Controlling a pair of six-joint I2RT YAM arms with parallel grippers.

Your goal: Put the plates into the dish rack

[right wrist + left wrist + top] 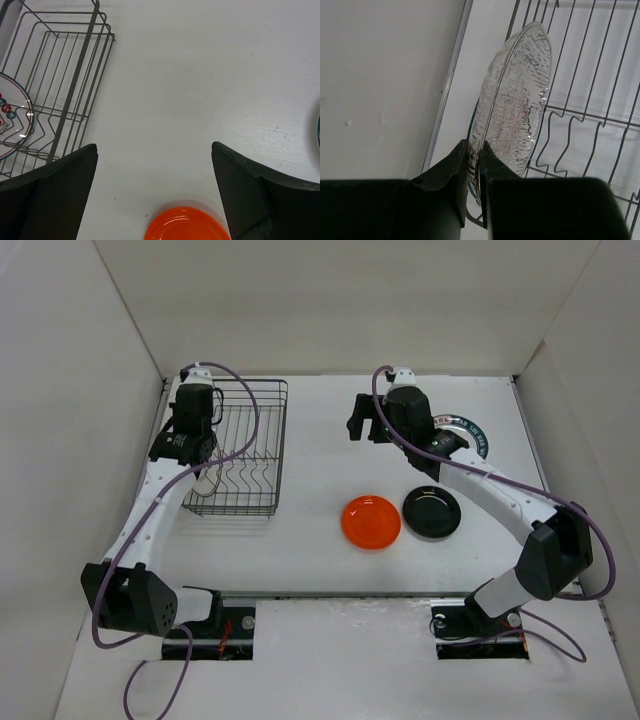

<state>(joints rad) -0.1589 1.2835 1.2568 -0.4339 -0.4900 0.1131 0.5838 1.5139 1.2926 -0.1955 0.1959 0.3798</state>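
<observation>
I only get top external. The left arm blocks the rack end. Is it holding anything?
Observer: Yes, the left gripper is shut on the clear plate, held on edge at the dish rack.
Operator: Anything racked already?
Observer: The right wrist view shows a white plate with red markings that appears to stand inside it.
Operator: Other arm?
Observer: The right gripper is open and empty.

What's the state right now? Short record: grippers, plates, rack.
left gripper: shut on clear plate, upright at dish rack left edge
right gripper: open, empty, above table
white red-marked plate: in dish rack
orange plate: flat on table
black plate: flat on table, right of orange
green-rimmed plate: on table, partly hidden by right arm
</observation>
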